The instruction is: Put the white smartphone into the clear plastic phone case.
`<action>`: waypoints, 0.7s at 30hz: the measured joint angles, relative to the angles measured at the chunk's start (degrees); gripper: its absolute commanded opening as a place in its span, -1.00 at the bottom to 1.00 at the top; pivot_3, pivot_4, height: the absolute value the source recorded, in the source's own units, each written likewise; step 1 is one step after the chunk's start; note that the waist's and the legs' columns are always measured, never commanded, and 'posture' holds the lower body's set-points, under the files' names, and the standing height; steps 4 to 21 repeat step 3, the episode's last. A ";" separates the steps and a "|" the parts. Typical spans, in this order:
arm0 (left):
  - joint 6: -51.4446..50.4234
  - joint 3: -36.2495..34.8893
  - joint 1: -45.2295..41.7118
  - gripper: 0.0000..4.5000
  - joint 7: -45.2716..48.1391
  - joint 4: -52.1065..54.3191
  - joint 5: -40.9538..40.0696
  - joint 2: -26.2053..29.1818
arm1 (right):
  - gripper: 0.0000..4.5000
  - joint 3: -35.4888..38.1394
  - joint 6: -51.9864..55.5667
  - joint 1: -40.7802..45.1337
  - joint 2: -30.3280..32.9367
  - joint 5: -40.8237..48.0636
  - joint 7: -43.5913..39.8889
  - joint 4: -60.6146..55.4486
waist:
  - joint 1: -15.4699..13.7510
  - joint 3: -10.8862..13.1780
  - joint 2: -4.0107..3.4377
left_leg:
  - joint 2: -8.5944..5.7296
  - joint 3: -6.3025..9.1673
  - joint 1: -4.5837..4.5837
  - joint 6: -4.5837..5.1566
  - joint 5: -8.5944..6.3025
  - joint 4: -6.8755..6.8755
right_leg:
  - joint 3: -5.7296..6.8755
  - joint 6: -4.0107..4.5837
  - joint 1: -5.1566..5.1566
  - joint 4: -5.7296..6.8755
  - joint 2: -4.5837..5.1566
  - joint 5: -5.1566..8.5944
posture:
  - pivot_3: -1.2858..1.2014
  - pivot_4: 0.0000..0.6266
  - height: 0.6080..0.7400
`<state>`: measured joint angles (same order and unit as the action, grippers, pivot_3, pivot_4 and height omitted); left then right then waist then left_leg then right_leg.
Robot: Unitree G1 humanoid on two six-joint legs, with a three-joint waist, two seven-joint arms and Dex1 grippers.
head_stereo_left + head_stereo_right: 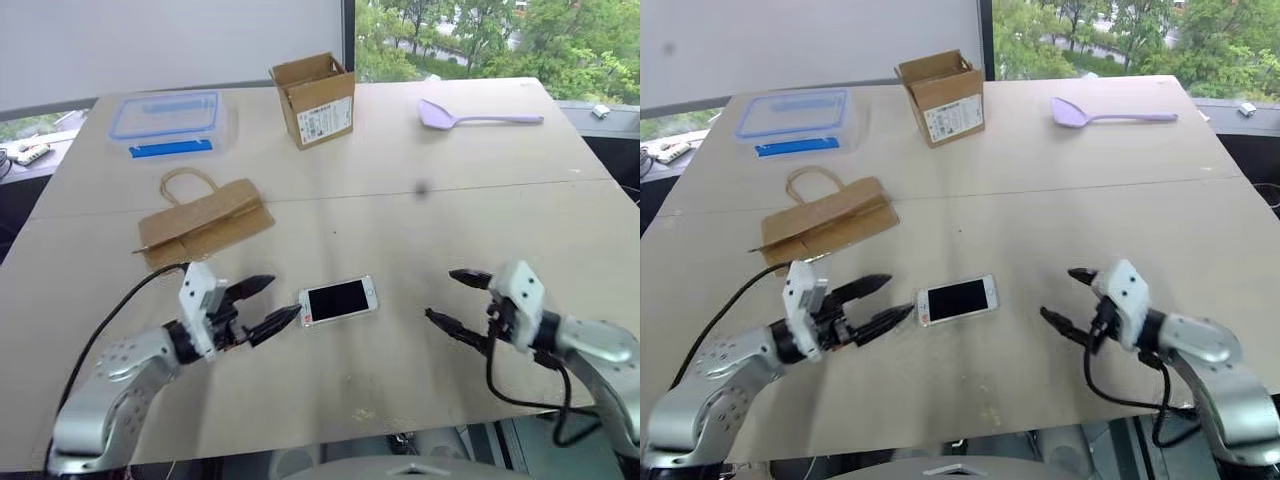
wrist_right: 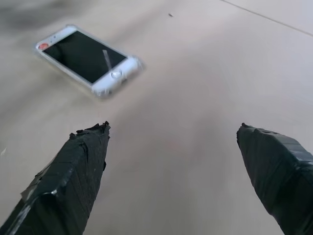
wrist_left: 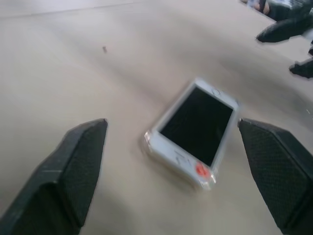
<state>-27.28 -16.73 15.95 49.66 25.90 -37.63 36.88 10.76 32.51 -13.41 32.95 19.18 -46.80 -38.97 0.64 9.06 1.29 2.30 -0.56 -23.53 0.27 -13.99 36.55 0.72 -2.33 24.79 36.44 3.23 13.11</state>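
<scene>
White smartphone (image 1: 339,299) in clear plastic phone case (image 3: 149,145), between spread left gripper (image 1: 262,305) and right gripper (image 1: 451,296).

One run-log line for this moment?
phone: flat on table, inside clear case | left gripper: open, beside phone | right gripper: open, apart

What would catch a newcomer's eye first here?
The white phone lying screen-up on the table, already seated in a clear case whose rim shows around its edges. Next, the two open tools flanking it: the left tool right at its end, the right tool well apart. Farther back sit a paper bag, a cardboard box and a purple spatula.
</scene>
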 measured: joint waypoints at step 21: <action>-0.23 -2.17 1.31 0.99 -2.60 -0.01 0.12 -0.43 | 1.00 3.48 -0.07 -4.25 0.07 0.44 1.70 -2.52 | -0.02 0.03 0.02 | 0.02 0.11 -0.02 0.00 0.00 0.36 | -0.01 0.02 -0.03 0.19 -0.07 -0.01 | 0.03 -0.52 1.00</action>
